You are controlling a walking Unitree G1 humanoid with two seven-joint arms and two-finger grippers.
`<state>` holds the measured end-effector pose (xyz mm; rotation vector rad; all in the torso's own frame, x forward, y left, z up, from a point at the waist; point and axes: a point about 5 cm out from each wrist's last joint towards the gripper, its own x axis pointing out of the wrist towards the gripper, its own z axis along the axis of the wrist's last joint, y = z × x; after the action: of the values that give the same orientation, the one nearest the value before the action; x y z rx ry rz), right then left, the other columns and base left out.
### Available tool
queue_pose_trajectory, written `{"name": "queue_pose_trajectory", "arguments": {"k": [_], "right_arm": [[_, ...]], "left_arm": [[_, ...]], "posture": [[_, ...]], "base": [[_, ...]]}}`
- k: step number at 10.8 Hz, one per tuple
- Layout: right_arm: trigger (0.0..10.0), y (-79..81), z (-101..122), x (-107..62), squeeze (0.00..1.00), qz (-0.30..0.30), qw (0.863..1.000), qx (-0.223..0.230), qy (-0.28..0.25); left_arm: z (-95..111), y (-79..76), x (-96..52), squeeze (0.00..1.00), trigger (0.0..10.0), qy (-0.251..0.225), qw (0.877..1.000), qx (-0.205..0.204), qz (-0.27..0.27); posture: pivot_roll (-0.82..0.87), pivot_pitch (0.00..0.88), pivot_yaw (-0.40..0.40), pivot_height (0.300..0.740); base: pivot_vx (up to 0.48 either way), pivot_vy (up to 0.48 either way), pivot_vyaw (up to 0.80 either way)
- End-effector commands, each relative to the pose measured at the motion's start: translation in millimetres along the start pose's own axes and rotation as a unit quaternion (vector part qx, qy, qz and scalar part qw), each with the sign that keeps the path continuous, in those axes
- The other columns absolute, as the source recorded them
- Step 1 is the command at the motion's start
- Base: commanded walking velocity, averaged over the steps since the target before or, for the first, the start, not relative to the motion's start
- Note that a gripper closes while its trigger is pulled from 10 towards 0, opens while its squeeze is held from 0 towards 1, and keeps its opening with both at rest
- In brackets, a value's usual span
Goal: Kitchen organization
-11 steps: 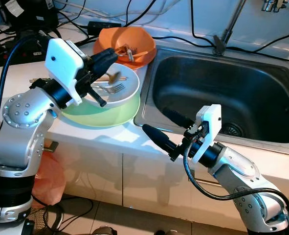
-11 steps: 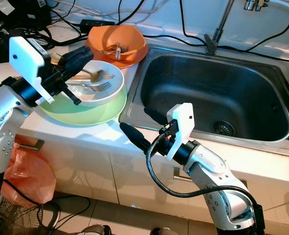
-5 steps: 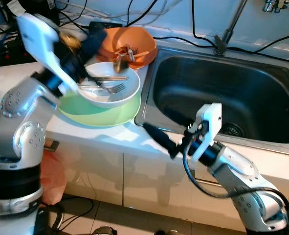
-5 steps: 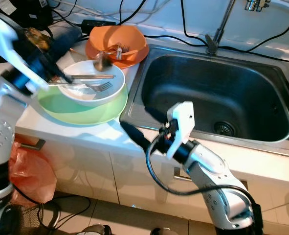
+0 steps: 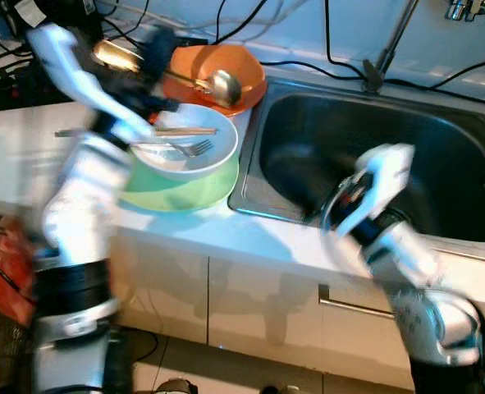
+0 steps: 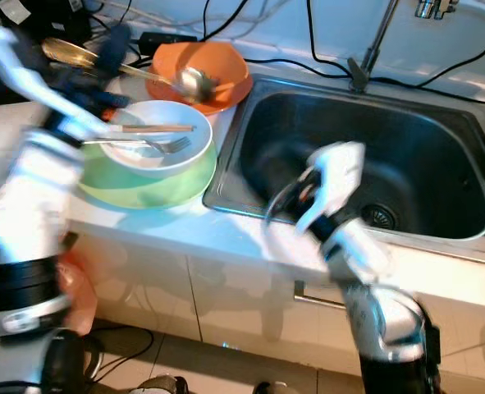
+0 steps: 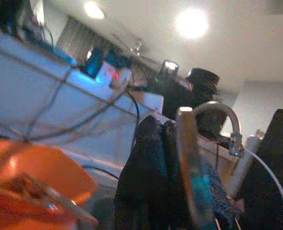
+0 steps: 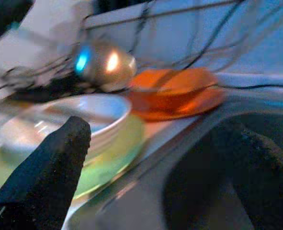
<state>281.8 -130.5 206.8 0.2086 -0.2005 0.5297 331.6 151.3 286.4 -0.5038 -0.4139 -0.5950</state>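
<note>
Left gripper [image 5: 148,61] clamped on a gold-handled spoon [image 5: 172,74], held above the white bowl [image 5: 185,152], spoon's bowl end over the orange bowl [image 5: 226,70]. Right gripper [image 8: 146,167] spread wide, over the sink [image 5: 439,164] beside the white bowl.

We find the sink [image 5: 439,156] set into the desk [image 5: 217,234] at its right part, with the tap [image 5: 386,45] standing behind it at the back edge. Left of the sink, near the front edge, a bowl [image 5: 185,148] sits on a plate [image 5: 180,193], and a fork [image 5: 176,148] lies in that bowl. Behind them, by the sink's back left corner, sits another bowl [image 5: 234,66]. Our left claw [image 5: 156,57] holds a spoon [image 5: 176,74] above the two bowls. Our right claw [image 6: 287,193] hangs over the sink's front edge. Cables [image 5: 226,16] run along the desk's back edge.
</note>
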Motion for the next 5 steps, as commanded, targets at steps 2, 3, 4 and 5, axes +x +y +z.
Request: {"name": "queue_pose_trajectory", "arguments": {"k": [2, 3, 4, 5], "right_arm": [[10.0, -16.0, 6, -3.0, 0.0, -0.065, 0.997, 0.037, -0.023], [10.0, -16.1, 6, -3.2, 0.0, -0.077, 0.995, 0.059, -0.029], [10.0, -15.4, 6, -1.5, 0.0, -0.081, 0.993, 0.075, -0.032], [10.0, -15.0, 7, 0.0, 0.0, -0.084, 0.991, 0.094, -0.035]], "left_arm": [[-14, -8.9, 12.6, 0.0, 0.0, -0.009, 0.998, -0.054, -0.01], [-32, -14.9, 18.9, 0.0, 0.0, -0.01, 0.992, -0.124, -0.004], [-42, -17.1, 22.9, 0.0, 0.0, -0.015, 0.985, -0.17, 0.005], [-48, -18.7, 25.6, 0.0, 0.0, -0.019, 0.979, -0.202, 0.01]], "posture": [[0.05, 0.116, -0.044, 0.74], [0.03, 0.122, -0.041, 0.74], [0.03, 0.124, -0.042, 0.74], [0.03, 0.127, -0.042, 0.74]], "base": [[0.0, 0.0, 0.0], [0.0, 0.0, 0.0], [0.0, 0.0, 0.0], [0.0, 0.0, 0.0]]}}
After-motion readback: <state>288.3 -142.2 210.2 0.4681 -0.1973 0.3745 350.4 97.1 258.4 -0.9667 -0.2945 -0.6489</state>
